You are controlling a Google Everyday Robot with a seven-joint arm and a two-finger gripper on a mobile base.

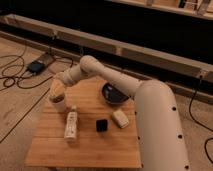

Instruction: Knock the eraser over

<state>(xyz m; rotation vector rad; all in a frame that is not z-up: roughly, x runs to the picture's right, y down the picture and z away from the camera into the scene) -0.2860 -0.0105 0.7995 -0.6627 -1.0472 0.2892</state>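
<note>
The eraser [102, 125] is a small black cube standing on the wooden table [85, 147], right of centre. My gripper [56, 91] is at the table's far left edge, directly above the white cup [59, 104], well left of and behind the eraser. My white arm [150, 110] reaches in from the right and crosses over the back of the table.
A white bottle [71, 125] lies on the table left of the eraser. A cream-white rounded block [120, 118] lies just right of it. A dark bowl [114, 93] sits at the back. Cables and a small device [36, 66] lie on the floor at left.
</note>
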